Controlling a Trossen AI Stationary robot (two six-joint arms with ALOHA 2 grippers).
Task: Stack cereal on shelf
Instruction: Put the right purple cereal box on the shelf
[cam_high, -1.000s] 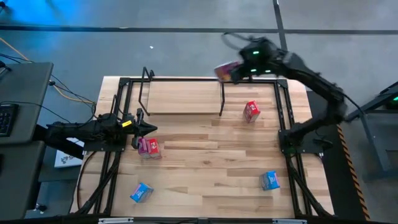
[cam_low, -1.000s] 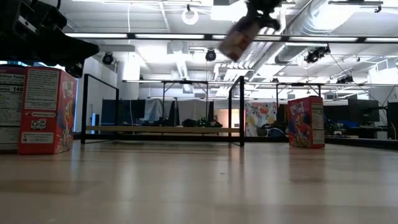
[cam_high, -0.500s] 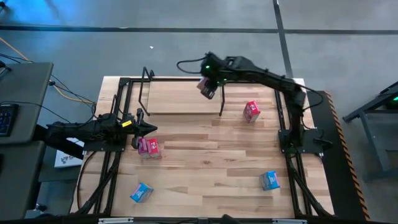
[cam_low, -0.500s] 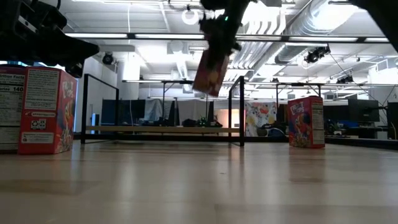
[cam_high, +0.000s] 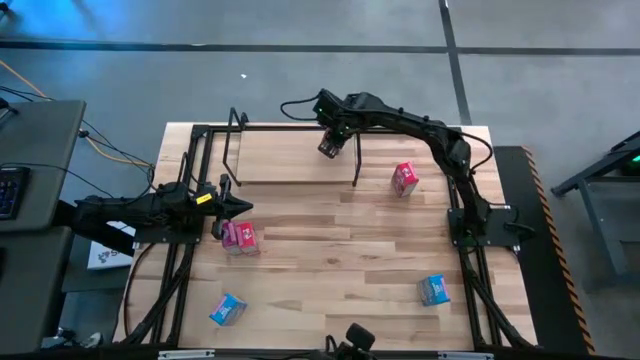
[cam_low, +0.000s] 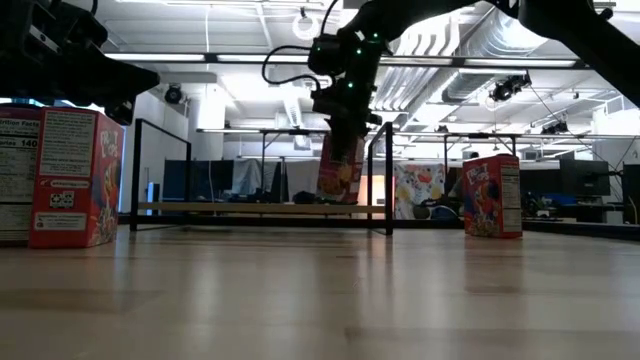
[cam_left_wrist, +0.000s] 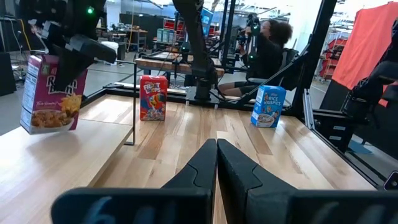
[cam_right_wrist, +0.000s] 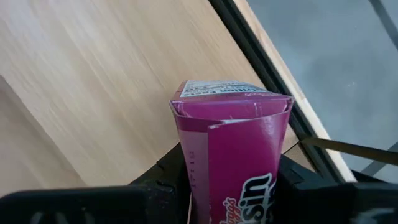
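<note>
My right gripper (cam_high: 330, 128) is shut on a pink cereal box (cam_high: 329, 147) over the right part of the shelf, a light board (cam_high: 285, 155) in a black frame with upright rails (cam_high: 357, 160). In the low view the box (cam_low: 340, 170) hangs nearly upright below the gripper (cam_low: 345, 105), its lower end at board height. I cannot tell whether it touches the board. My left gripper (cam_high: 243, 207) is shut and empty, just above a second pink box (cam_high: 238, 236) that stands on the table at the left. My right gripper pinches the pink box by its upper end (cam_left_wrist: 59, 59), between the two fingers (cam_right_wrist: 166, 171) on opposite sides. The fingers come from above, pointing down. The box hangs below them, slightly tilted, its lower end (cam_right_wrist: 230, 93) toward the shelf board.
A red-pink box (cam_high: 404, 178) stands on the table right of the shelf. A blue box (cam_high: 433, 290) lies near the right front and another blue box (cam_high: 228, 309) near the left front. Black frame rails (cam_high: 465, 190) run along both table sides. A person (cam_left_wrist: 270, 46) sits beyond the table.
My right gripper has carried the pink box from high over the table's far edge near the shelf's right end a little left and nearer, and mostly down to the shelf. The box has turned from strongly tilted to nearly upright.
</note>
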